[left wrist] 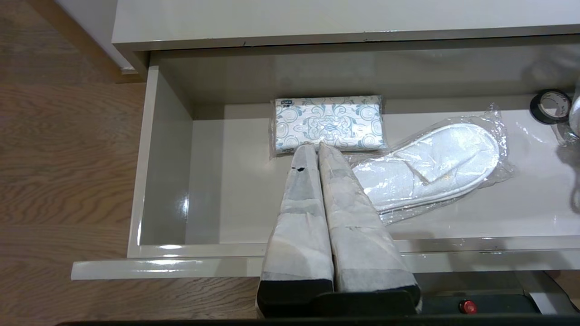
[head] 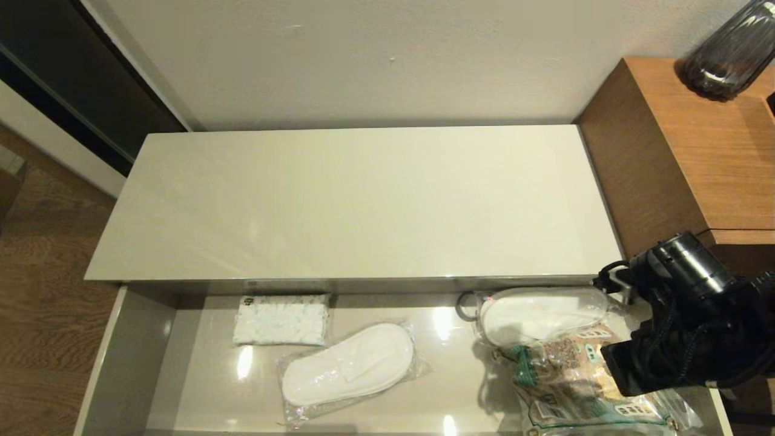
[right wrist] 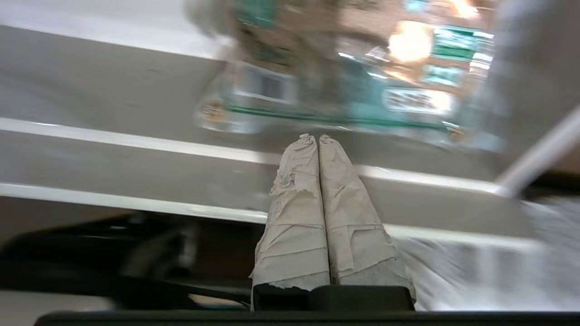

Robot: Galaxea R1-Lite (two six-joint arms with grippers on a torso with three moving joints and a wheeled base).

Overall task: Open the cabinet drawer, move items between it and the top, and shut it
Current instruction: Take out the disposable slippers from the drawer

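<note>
Two bagged pairs of slippers lie in the open cabinet drawer (head: 151,357). The middle pair (head: 348,369) runs diagonally, its rounded toe toward the robot's right and the cabinet; the right pair (head: 542,315) lies lengthwise, partly under a brown-and-green printed bag (head: 575,375). Both are flat, white, in crinkly clear plastic. A white patterned packet (head: 281,320) sits left. The glossy top (head: 357,200) is bare. The left gripper (left wrist: 315,147) and right gripper (right wrist: 313,138), padded fingers pressed together, grasp nothing. The right-wrist view is blurred.
</note>
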